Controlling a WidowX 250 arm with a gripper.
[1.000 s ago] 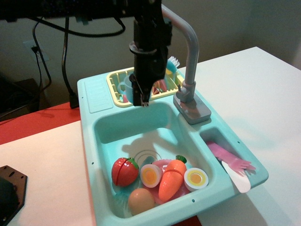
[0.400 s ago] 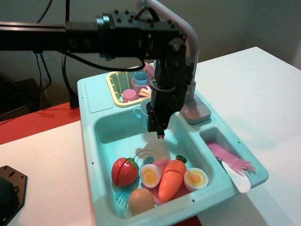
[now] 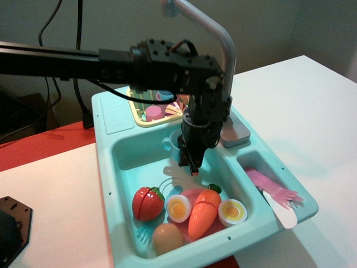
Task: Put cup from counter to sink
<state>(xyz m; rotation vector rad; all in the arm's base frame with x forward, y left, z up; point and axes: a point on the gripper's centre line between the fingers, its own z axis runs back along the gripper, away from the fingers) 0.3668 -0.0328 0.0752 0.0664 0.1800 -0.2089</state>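
Observation:
The light-blue cup (image 3: 172,140) hangs inside the upper part of the turquoise sink (image 3: 129,155), above its floor, with its loop handle to the left. My black gripper (image 3: 190,163) reaches down into the sink and is shut on the cup's right side, hiding most of it. The fingertips point down toward the ringed drain. The ribbed counter ledge (image 3: 117,114) lies at the back left, with nothing on it.
The grey faucet (image 3: 224,51) rises just right of my arm. A yellow dish rack (image 3: 138,116) with a pink cup (image 3: 153,114) is behind. Toy food fills the sink front: red fruit (image 3: 147,202), carrot (image 3: 202,211), egg halves (image 3: 232,211). Pink cutlery (image 3: 272,189) lies in the side compartment.
My gripper has moved from the dish rack edge forward, right and down into the sink, and the light-blue cup has come with it.

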